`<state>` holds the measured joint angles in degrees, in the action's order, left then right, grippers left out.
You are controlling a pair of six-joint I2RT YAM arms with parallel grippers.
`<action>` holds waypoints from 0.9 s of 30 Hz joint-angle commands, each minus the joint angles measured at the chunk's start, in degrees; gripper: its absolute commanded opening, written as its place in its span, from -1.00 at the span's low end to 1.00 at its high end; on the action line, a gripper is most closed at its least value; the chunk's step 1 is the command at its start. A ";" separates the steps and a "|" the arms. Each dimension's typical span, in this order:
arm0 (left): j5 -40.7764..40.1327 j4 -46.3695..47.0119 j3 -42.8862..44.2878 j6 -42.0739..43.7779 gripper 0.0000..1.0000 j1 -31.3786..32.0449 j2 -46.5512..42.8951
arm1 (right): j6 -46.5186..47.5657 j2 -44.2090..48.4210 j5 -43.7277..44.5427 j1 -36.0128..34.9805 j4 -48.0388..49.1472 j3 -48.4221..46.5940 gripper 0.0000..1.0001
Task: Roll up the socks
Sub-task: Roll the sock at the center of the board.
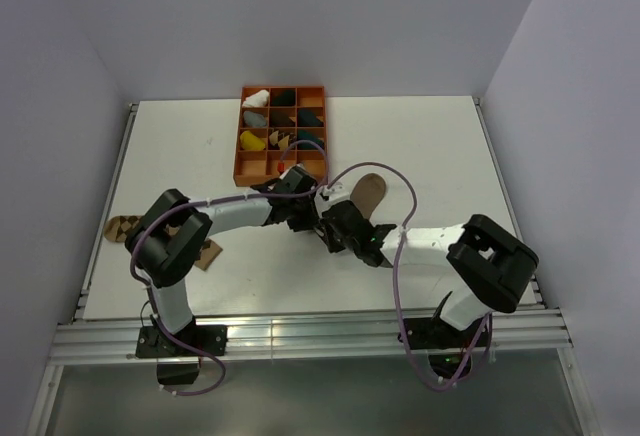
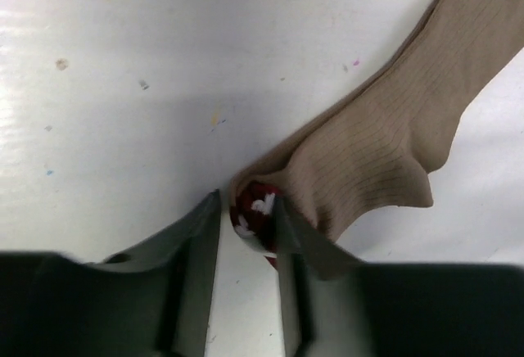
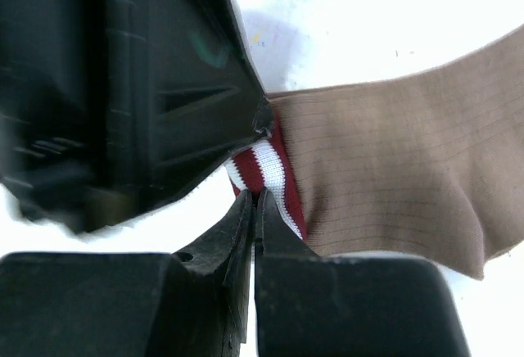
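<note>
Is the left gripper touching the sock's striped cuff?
Touching. Left wrist view: the striped cuff lies against one finger of the left gripper, with a gap to the other.

The tan-brown sock (image 1: 368, 191) lies flat just right of the bench's (image 1: 450, 156) centre, toe to the far right, with its red-and-white striped cuff (image 3: 266, 169) bunched at the near-left end. The argyle sock (image 1: 122, 228) lies at the left edge, partly hidden.

Overhead view from rear looking down, both wrist views close to table (image 1: 480, 156), sharing striped cuff (image 3: 266, 169)
</note>
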<state>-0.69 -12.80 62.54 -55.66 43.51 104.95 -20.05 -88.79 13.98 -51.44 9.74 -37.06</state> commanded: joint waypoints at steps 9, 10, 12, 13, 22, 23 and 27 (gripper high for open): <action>-3.18 7.78 -8.48 -6.12 0.28 -1.49 -9.75 | -16.04 -0.58 -40.50 17.68 19.68 10.85 -1.00; -3.35 8.57 -9.01 -6.13 0.28 -1.49 -10.11 | -17.55 -2.33 -42.43 19.00 23.88 11.65 -1.00; -2.48 10.59 -9.72 -5.96 0.28 -1.41 -10.64 | -20.45 -3.83 -46.66 22.41 27.60 13.58 -1.00; -2.04 11.03 -10.24 -5.87 0.28 -1.49 -10.73 | -22.99 -5.67 -47.89 23.39 31.10 14.11 -1.00; 0.16 15.17 -10.07 -5.07 0.21 0.44 -7.74 | -35.40 -16.84 -57.74 32.01 49.04 18.34 -1.00; 0.16 15.43 -9.99 -5.33 0.21 0.53 -7.48 | -35.84 -17.81 -57.92 32.45 49.58 18.69 -1.00; 1.22 15.61 -8.76 -5.25 0.18 1.32 -5.20 | -35.67 -18.34 -57.84 33.51 48.19 18.69 -1.00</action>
<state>-0.93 0.58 52.38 -60.75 44.12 98.02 -55.37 -105.73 -43.79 -18.74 59.11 -19.86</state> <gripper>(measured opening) 0.595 0.020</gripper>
